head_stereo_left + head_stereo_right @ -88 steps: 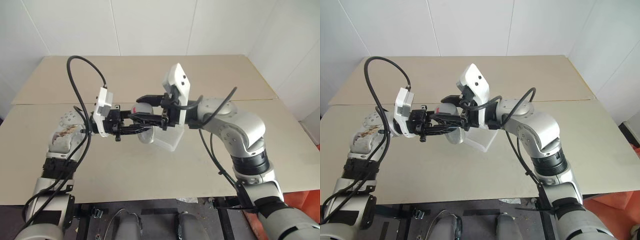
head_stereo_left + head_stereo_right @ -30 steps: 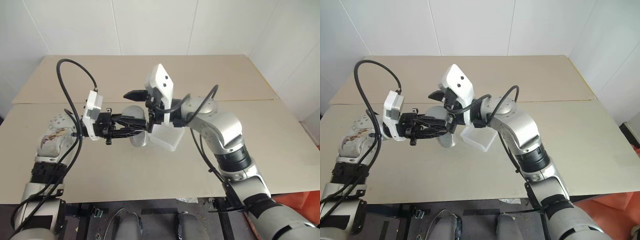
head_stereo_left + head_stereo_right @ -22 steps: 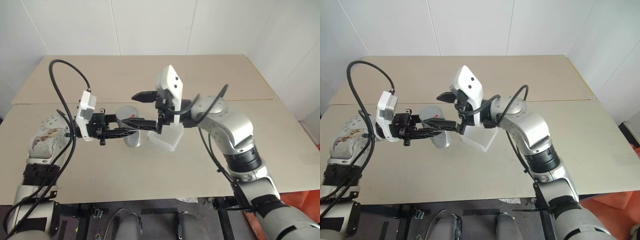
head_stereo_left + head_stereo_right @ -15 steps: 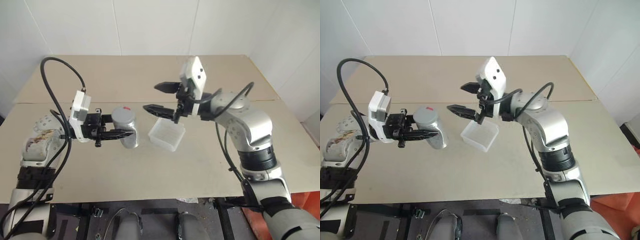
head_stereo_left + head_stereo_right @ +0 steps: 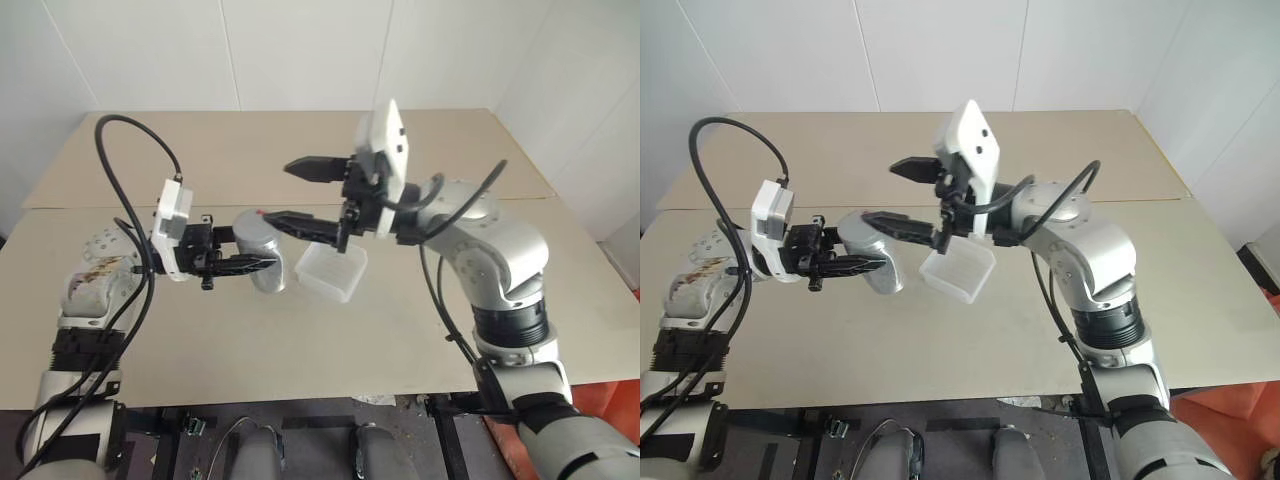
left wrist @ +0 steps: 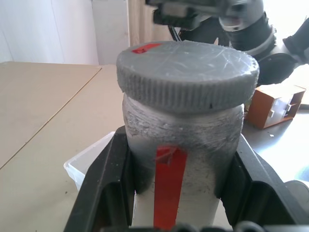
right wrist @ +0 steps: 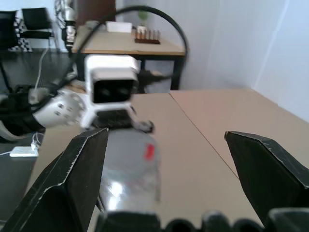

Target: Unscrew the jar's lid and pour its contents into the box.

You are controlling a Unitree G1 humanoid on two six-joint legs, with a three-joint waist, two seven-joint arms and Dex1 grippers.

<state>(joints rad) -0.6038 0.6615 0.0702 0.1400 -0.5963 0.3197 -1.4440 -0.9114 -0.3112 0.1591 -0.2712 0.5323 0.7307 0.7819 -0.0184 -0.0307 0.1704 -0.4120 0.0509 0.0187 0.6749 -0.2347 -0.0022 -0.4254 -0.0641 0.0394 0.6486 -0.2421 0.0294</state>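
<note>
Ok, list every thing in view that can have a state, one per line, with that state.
Jar: lifted off the table, held tilted beside the box.
Lid: still on the jar.
Box: on the table, open-topped, looks empty.
Left tool: shut on the jar's body.
Right tool: open, holding nothing, one finger close to the lid end.

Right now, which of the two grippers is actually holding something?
The left gripper: its black fingers are shut on the jar, lid still on. The right gripper stands wide open and empty above the box.
</note>
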